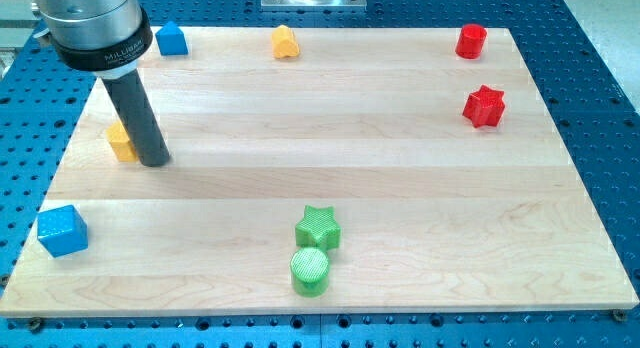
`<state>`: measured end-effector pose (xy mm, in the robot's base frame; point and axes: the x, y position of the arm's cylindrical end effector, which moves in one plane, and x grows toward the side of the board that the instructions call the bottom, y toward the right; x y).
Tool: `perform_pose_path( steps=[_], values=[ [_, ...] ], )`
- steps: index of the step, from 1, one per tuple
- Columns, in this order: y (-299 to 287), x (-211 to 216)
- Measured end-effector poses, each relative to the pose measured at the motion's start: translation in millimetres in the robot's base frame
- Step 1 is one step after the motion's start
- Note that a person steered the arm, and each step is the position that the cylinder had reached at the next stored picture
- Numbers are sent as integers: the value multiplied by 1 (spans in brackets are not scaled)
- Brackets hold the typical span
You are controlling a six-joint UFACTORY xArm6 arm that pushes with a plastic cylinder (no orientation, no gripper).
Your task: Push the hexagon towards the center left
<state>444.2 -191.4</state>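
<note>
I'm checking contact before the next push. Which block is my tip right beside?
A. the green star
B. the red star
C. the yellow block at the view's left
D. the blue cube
C: my tip sits just right of the partly hidden yellow block, far from the others.

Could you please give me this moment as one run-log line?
tip: touching yellow hexagon block's right side | hexagon: wooden board's left edge, mid-height | other blocks: apart
</note>
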Motion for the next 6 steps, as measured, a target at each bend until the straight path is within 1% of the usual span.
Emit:
perform_pose_path(
  steps=[1, 2, 3, 4, 6],
  values=[
    [4, 0],
    [40, -2],
    [117, -18],
    [156, -21],
    [209, -22]
  ],
)
